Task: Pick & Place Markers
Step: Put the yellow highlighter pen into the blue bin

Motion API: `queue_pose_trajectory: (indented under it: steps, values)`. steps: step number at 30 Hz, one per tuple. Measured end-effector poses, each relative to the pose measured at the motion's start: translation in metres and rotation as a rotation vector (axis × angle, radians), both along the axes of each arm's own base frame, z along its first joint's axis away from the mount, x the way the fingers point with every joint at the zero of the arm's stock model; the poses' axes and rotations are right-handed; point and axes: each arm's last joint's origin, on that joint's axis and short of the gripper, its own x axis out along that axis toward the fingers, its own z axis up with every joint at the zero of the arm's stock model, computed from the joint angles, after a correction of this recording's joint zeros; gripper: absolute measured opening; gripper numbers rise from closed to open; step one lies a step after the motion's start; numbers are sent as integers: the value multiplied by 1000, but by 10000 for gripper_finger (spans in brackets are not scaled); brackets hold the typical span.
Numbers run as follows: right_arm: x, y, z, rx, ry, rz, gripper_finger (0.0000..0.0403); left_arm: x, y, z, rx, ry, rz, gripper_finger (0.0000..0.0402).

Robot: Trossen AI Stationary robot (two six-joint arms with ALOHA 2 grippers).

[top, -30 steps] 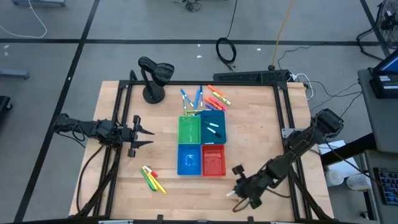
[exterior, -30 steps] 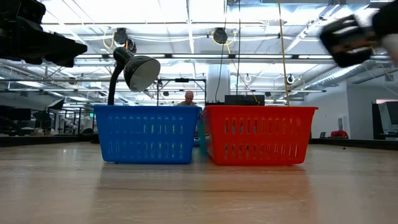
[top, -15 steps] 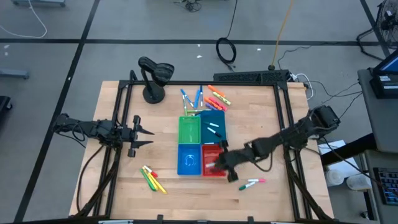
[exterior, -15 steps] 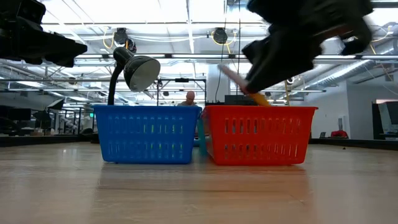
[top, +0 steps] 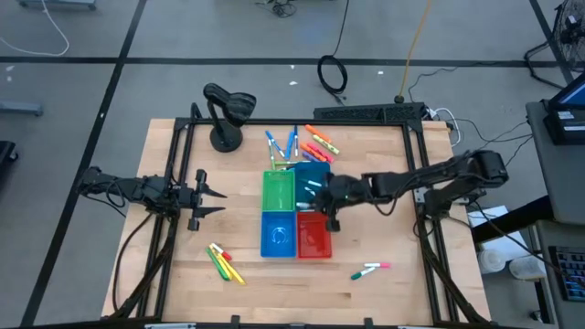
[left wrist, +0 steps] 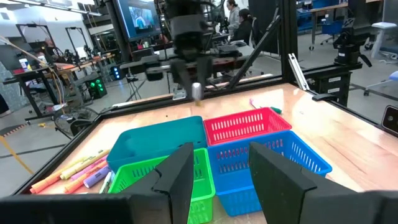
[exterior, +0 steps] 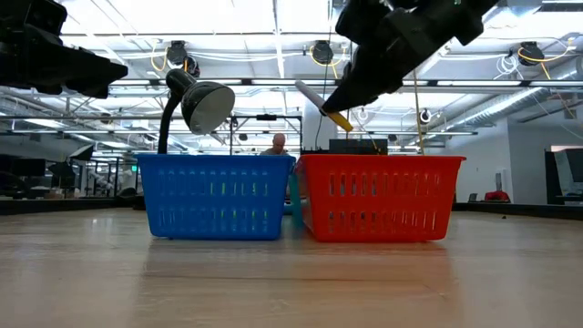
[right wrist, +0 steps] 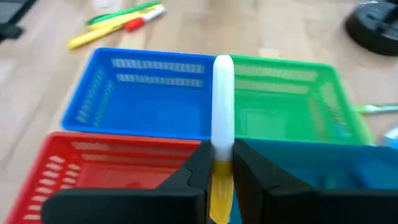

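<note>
1. Near the red bin (top: 313, 236), I see loose markers (top: 369, 270) on the table beside it.
2. My right gripper (top: 331, 196) clenches a white, yellow-capped marker (right wrist: 222, 124) above the red/teal bin seam, ready to drop, I judge.
3. Well apart, my left gripper (top: 212, 198) waits, jaws released, holding nothing.

Four rectangular plastic bins, green (top: 279, 190), teal (top: 313, 178), blue (top: 278, 235), red (top: 313, 236), clustered touching at centre of wooden bench (top: 174, 265). Right claw (top: 326, 203) with white yellow-capped marker (right wrist: 221, 149) hangs above red-teal seam, blocking overhead access there. Black desk lamp (top: 224, 114) stands at far left corner. Loose marker groups: far of bins (top: 302, 142), near-left (top: 224, 263), near-right (top: 369, 270). Bare wood wide both sides of bins. Left claw (top: 210, 198) parked at left edge, well apart.
</note>
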Motion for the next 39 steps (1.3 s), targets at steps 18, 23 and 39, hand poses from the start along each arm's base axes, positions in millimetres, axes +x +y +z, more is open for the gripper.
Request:
queue_pose_trajectory:
  steps: [18, 23, 39]
  values:
    - [-6, -40, -5, 49, 74, -182, 46, 0, 0, 0, 0, 0, 0, 159]
    - [-6, -40, -5, 56, 73, -185, 47, 0, 0, 0, 0, 0, 0, 159]
    - [-6, -41, -5, 28, 71, -237, 48, 0, 0, 0, 0, 0, 0, 159]
